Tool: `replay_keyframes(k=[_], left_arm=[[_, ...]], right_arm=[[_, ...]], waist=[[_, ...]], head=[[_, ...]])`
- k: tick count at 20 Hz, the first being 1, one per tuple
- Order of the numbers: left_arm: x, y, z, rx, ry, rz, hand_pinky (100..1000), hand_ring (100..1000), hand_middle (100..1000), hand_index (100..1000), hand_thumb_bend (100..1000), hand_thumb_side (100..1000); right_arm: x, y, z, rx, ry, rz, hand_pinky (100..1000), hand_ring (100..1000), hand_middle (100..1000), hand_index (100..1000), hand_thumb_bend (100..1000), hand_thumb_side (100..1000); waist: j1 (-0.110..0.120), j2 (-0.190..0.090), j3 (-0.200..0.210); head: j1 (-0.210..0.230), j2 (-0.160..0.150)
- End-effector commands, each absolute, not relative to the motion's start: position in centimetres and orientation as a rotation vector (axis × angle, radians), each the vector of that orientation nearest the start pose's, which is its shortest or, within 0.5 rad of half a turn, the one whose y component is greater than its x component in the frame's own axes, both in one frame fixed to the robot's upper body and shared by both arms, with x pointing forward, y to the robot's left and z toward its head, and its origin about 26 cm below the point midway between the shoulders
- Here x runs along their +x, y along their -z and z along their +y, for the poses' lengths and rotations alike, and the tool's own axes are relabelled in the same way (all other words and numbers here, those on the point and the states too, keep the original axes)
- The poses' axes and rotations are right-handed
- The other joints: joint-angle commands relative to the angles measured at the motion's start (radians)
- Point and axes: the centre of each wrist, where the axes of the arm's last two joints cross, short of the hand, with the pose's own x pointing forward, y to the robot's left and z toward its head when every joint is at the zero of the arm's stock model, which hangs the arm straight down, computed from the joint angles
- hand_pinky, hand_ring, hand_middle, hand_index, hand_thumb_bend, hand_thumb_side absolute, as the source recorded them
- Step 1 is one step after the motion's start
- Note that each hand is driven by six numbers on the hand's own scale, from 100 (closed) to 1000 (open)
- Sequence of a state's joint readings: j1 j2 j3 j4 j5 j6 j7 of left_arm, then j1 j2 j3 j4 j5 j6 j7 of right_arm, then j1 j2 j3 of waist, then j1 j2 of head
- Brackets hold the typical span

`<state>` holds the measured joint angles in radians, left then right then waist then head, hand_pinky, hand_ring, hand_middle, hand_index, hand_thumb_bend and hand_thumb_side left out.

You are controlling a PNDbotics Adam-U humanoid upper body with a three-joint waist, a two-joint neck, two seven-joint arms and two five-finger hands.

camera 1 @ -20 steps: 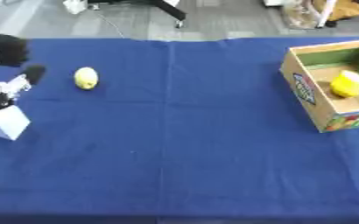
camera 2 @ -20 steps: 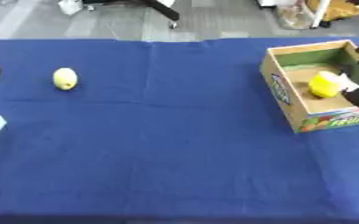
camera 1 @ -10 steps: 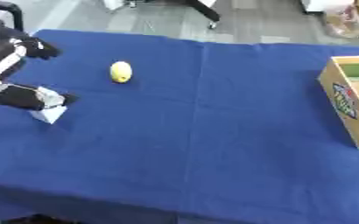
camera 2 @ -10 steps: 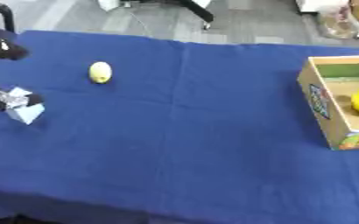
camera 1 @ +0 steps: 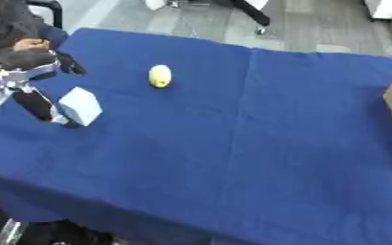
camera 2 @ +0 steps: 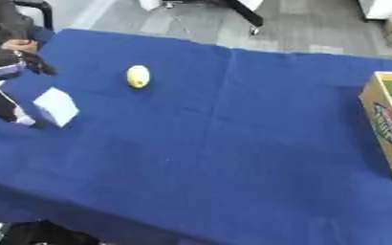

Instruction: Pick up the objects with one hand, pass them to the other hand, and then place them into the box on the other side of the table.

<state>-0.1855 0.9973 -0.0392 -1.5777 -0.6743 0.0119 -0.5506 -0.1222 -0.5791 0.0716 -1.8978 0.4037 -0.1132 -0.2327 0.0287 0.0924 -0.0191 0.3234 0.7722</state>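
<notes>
A yellow apple [camera 1: 160, 76] lies on the blue tablecloth [camera 1: 233, 143], left of the middle and towards the far side. A small white block [camera 1: 81, 106] sits near the table's left edge. My left hand [camera 1: 22, 80] is just left of the block. Its fingers are spread, one dark finger [camera 1: 69, 64] pointing past the block's far side and another [camera 1: 35, 104] down beside its left face. Nothing is held in it. The cardboard box [camera 2: 386, 125] stands at the right edge, cut off by the frame, so most of its inside is hidden. My right hand does not show.
The tablecloth's front edge [camera 1: 107, 206] runs diagonally across the lower left, with the floor below it. Grey floor and a chair base [camera 1: 249, 12] lie beyond the table's far edge.
The camera has swung left, so the box slid to the right edge and the right hand left the picture. My left hand stays beside the white block, now with its fingers spread.
</notes>
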Motion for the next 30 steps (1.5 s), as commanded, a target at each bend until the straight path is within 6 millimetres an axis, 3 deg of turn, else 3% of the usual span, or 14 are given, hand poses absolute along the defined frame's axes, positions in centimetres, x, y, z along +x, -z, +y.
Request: replay_keyframes(k=[1, 11, 20, 30], left_arm=[[31.5, -19.7, 45.2, 1.033, 1.508, -0.776, 905, 833, 788, 871, 701, 164], [34.0, -17.2, 47.3, 1.09, 1.488, -0.663, 904, 828, 778, 862, 624, 100], [35.8, -15.7, 47.3, 1.104, 1.485, -0.631, 912, 843, 818, 894, 600, 100], [36.4, -14.3, 47.2, 1.145, 1.471, -0.702, 908, 841, 819, 889, 572, 100]], right_arm=[[28.9, -15.0, -31.2, -0.814, -0.724, -2.117, 797, 530, 524, 729, 100, 353], [28.8, -14.0, -31.1, -0.786, -0.725, -2.09, 798, 527, 520, 726, 100, 371], [28.8, -13.5, -30.9, -0.763, -0.719, -2.08, 798, 524, 517, 717, 100, 383], [28.8, -13.2, -30.8, -0.75, -0.715, -2.075, 798, 523, 515, 714, 100, 391]], waist=[[0.013, -0.026, -0.002], [0.012, -0.027, -0.014], [0.006, -0.026, -0.02], [0.003, -0.023, -0.023]], head=[[0.028, -0.002], [0.044, -0.002], [0.044, -0.002], [0.045, -0.002]])
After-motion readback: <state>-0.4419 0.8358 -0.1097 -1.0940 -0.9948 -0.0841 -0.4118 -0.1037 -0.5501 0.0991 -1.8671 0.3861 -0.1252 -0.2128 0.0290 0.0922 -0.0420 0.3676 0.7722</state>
